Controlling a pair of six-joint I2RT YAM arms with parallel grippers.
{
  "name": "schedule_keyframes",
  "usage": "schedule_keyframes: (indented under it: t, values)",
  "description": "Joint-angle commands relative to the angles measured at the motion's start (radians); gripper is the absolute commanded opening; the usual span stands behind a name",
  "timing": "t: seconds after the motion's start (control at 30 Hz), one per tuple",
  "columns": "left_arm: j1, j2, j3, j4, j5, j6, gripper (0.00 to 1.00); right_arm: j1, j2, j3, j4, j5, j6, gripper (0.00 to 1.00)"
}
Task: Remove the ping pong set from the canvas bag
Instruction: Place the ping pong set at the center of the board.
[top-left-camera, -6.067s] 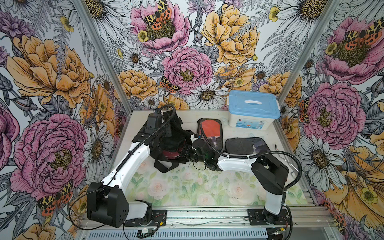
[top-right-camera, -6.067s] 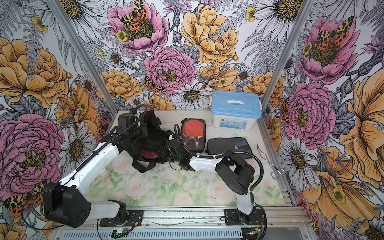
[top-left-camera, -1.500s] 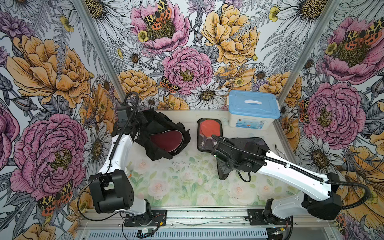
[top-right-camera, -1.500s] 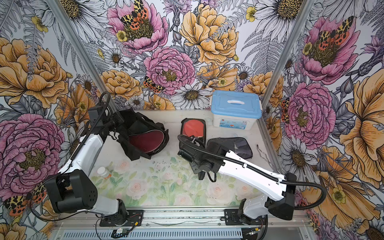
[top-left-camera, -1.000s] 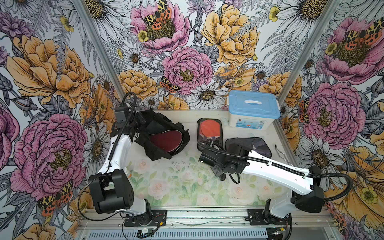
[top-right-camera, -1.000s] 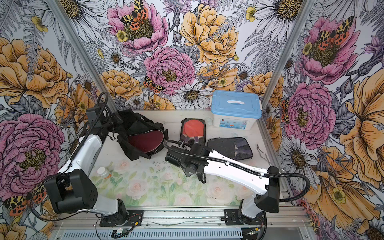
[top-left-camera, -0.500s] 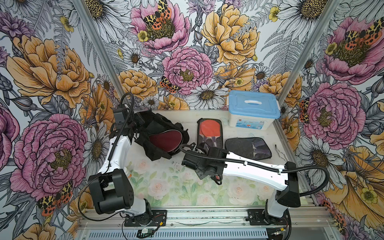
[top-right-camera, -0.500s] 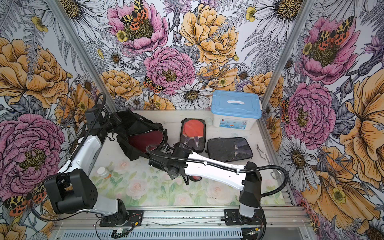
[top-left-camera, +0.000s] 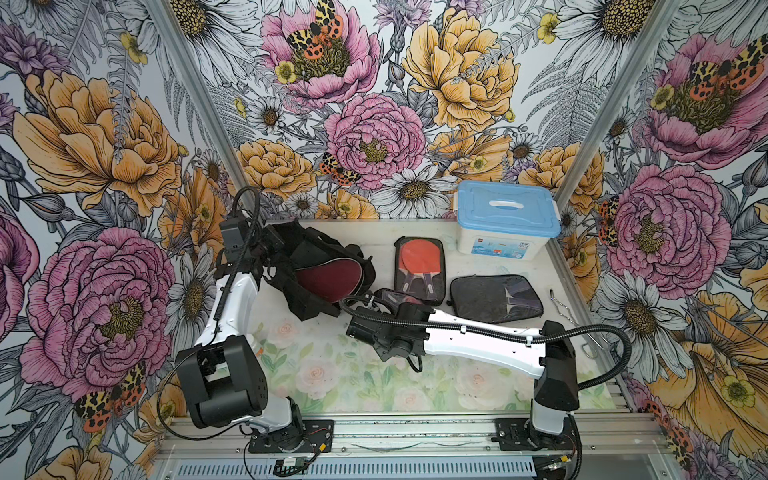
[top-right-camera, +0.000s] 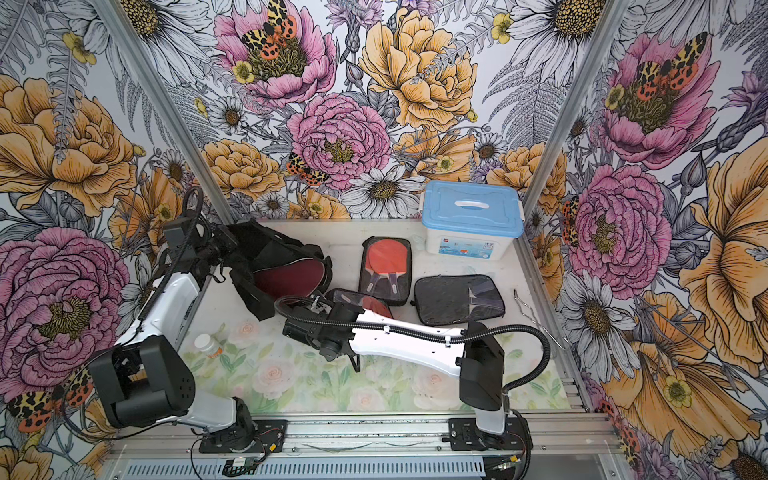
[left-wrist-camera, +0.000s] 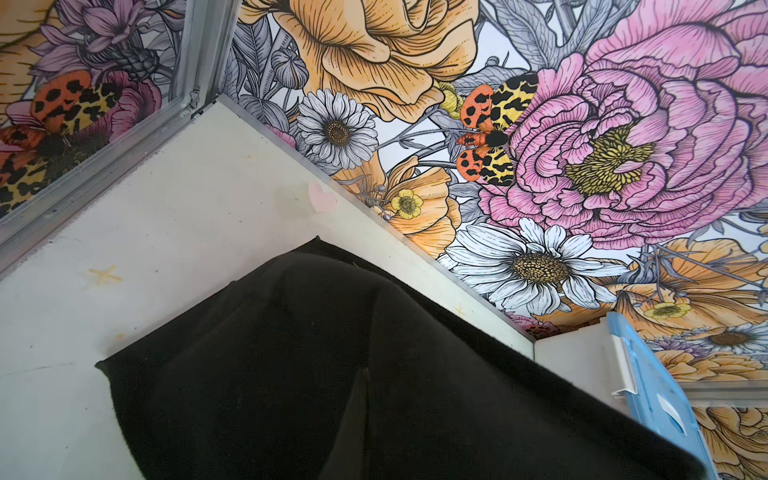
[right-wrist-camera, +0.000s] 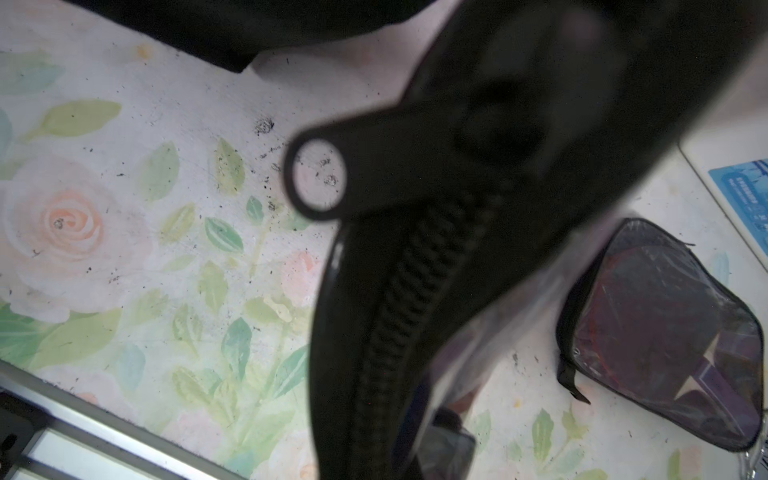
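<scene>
The black canvas bag (top-left-camera: 307, 253) lies slumped at the back left with its mouth toward the middle, and a maroon cover (top-left-camera: 330, 278) shows inside it. My left gripper (top-left-camera: 270, 245) is shut on the bag's back edge; black fabric (left-wrist-camera: 332, 374) hides its jaws in the left wrist view. A clear-fronted case with red paddles (top-left-camera: 419, 270) and a dark see-through pouch (top-left-camera: 494, 299) lie on the table. My right gripper (top-left-camera: 384, 309) is shut on a second clear-fronted case (top-right-camera: 365, 301), whose zipper edge (right-wrist-camera: 415, 291) fills the right wrist view.
A white box with a light-blue lid (top-left-camera: 507, 220) stands at the back right. A small pill bottle (top-right-camera: 210, 345) lies by the left arm. A bent metal wire piece (top-left-camera: 561, 307) rests along the right edge. The pouch (right-wrist-camera: 665, 332) lies close beside the right gripper.
My right gripper has swung left across the table with the clear-fronted case, from beside the pouch to in front of the bag's mouth. The left arm and bag have moved left.
</scene>
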Motion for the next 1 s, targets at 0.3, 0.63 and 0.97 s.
schedule_keyframes:
  t: [0.3, 0.63, 0.97]
  values:
    - [0.059, 0.057, -0.006, 0.108, 0.003, -0.034, 0.00, 0.017, 0.007, -0.126, 0.342, -0.014, -0.009, 0.00]
    - [0.076, 0.074, -0.010, 0.108, -0.015, -0.033, 0.00, 0.018, 0.003, -0.203, 0.468, -0.022, -0.026, 0.00]
    - [0.086, 0.084, -0.009, 0.094, -0.044, -0.027, 0.00, 0.017, 0.004, -0.308, 0.551, -0.024, -0.033, 0.00]
